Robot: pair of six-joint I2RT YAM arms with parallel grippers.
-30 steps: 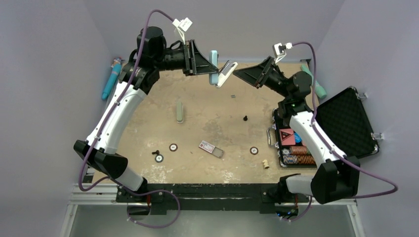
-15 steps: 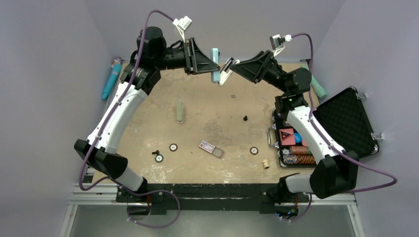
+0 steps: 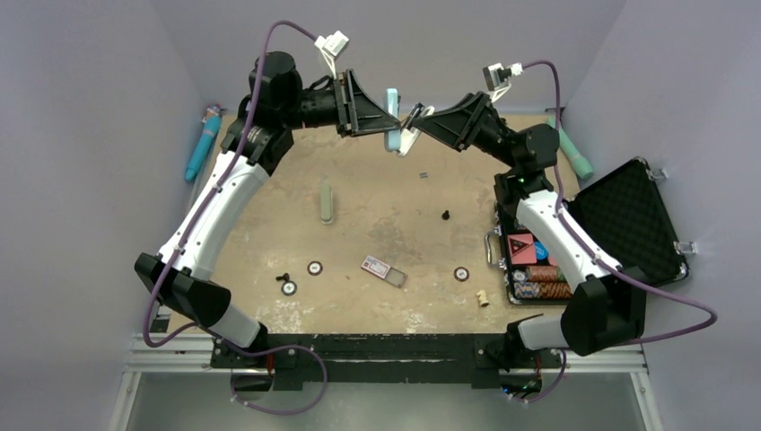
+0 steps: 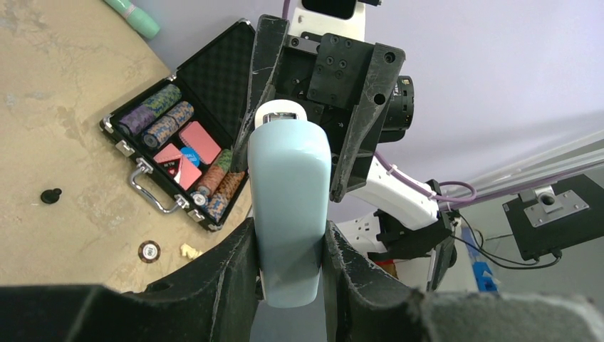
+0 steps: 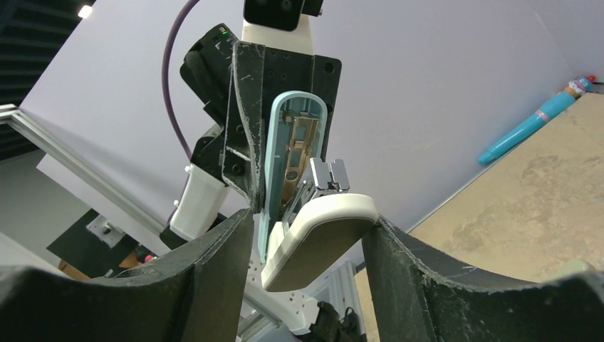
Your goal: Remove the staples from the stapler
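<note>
- The staples [image 3: 423, 175] lie as a tiny grey strip on the surface [image 3: 377, 229], in its far half just right of the middle. They touch neither gripper. In the top view they sit between the raised stapler and a small black peg [image 3: 445, 215].
- The stapler [image 3: 392, 126] is held off the surface at the far edge and is hinged open. Its pale blue top [image 4: 290, 199] stands apart from its white base [image 5: 324, 228]. Between them we see a metal magazine [image 5: 327, 174], and we cannot tell whether any staples sit in it.
- The left gripper [image 4: 288, 246] is clamped on the pale blue top, with one finger pressed to each side.
- The right gripper [image 5: 308, 224] reaches in from the right and straddles the white base, fingers apart on either side. They do not yet press on it.
- Left of the middle of the surface lies a pale green oblong piece [image 3: 326, 203].
- Nearer to us lie three round chips [image 3: 315, 268], a small flat card [image 3: 383, 269] and a small beige piece [image 3: 483, 297].
- At the right edge a black case [image 3: 628, 215] lies open, holding rolls of chips and a red card.
- A blue pen-like tube [image 3: 203, 144] lies at the far left and a teal one [image 3: 574, 153] at the far right.
</note>
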